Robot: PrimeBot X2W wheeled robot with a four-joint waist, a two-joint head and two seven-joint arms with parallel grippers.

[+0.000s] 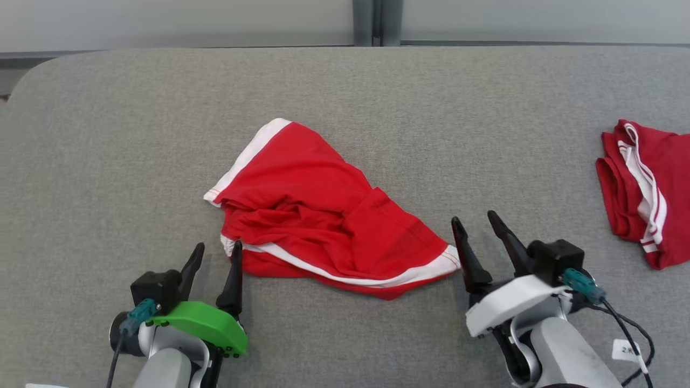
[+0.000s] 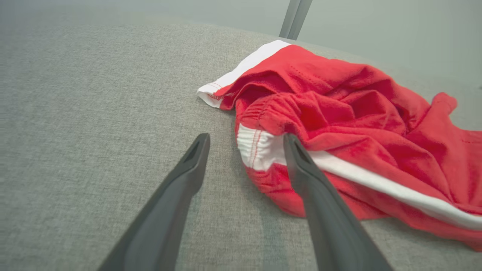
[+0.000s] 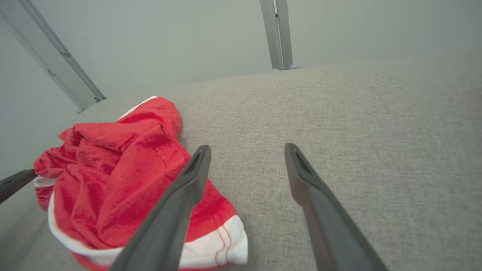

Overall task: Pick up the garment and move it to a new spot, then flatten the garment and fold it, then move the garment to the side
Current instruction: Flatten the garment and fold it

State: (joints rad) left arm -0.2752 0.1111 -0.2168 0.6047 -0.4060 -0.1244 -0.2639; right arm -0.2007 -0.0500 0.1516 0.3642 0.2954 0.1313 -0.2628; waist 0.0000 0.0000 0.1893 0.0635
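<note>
Head view: grey fabric-covered table point(image 1: 108, 134). At the lower left, the left gripper point(image 1: 219, 245) has its fingers spread apart and grasps nothing; its inner finger sits right at the lower-left corner of the garment point(image 1: 323, 215). The garment is red shorts with white trim, lying crumpled mid-table between the two grippers, one white-banded edge pointing toward the far side and a white stripe along the near edge. At the lower right, the right gripper point(image 1: 474, 216) also has its fingers spread and is empty, its inner finger just beside the garment's right white-hemmed corner. A second red cloth point(image 1: 641, 188) with white stripes lies bunched at the far right edge, well apart. In the left wrist view one finger overlaps the bunched white band; contact can't be told.
</note>
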